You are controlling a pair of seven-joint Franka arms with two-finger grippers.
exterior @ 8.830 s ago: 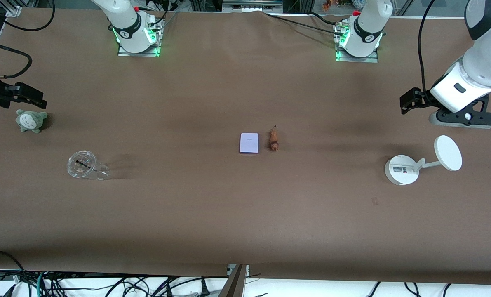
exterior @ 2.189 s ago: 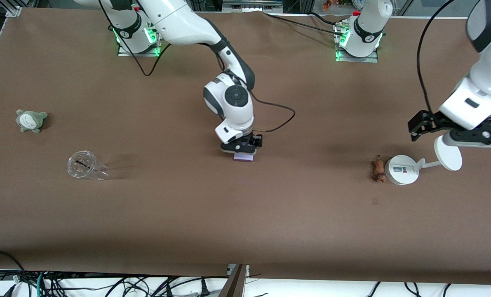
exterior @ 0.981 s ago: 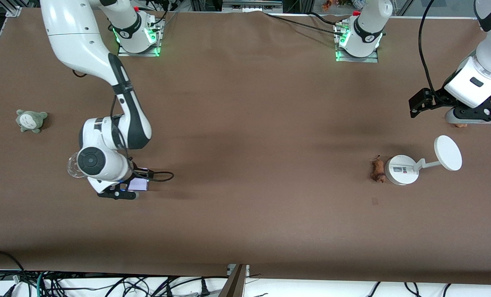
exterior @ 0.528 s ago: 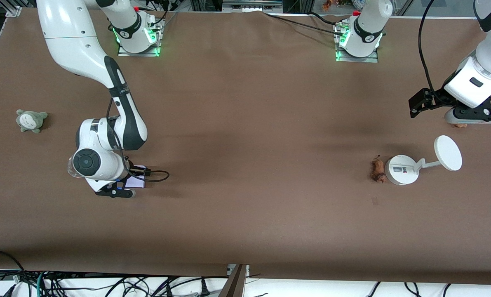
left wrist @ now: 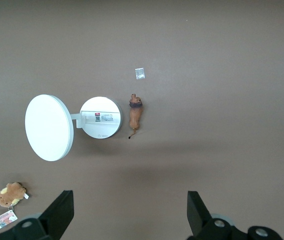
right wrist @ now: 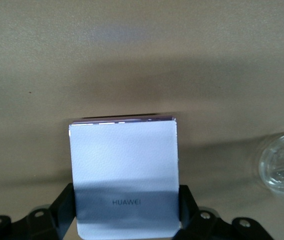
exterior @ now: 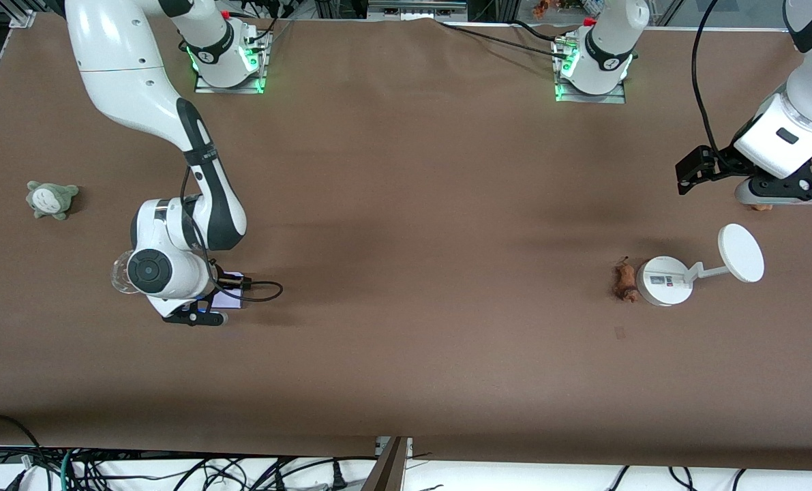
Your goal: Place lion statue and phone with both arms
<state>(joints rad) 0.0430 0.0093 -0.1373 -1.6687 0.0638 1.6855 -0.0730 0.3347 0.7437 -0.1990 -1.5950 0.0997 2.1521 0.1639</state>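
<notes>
1. The table (exterior: 406,341) is covered edge to edge in plain brown cloth, with faint creases and soft shadows across it.
2. Two white robot bases with green lights stand at its farthest edge from the front camera, and a tangle of black cables lies on the floor below its nearest edge.
3. The right gripper (exterior: 204,310) sits low just beside the clear glass (exterior: 121,276), a little nearer to the front camera than the glass.
4. Its fingers (right wrist: 64,207) press on both sides of the phone (right wrist: 124,175), a pale lavender slab with a brand name printed on it.
5. The phone seems to be just off the cloth, though the views do not settle whether it touches.
6. The grey-green plush toy (exterior: 51,199) lies well apart from the glass, farther from the front camera and at the right arm's end of the table.
7. The left gripper (left wrist: 129,215) hangs in the air at the left arm's end of the table, its fingers wide apart and holding nothing.
8. The lion statue (exterior: 626,282) lies on the cloth just beside the round base of the white stand (exterior: 665,281), well apart from the glass.
9. A small brown plush with a tag (left wrist: 9,196) lies near the stand's round disc.
10. A small pale scrap (left wrist: 140,73) lies on the cloth near the lion statue.
</notes>
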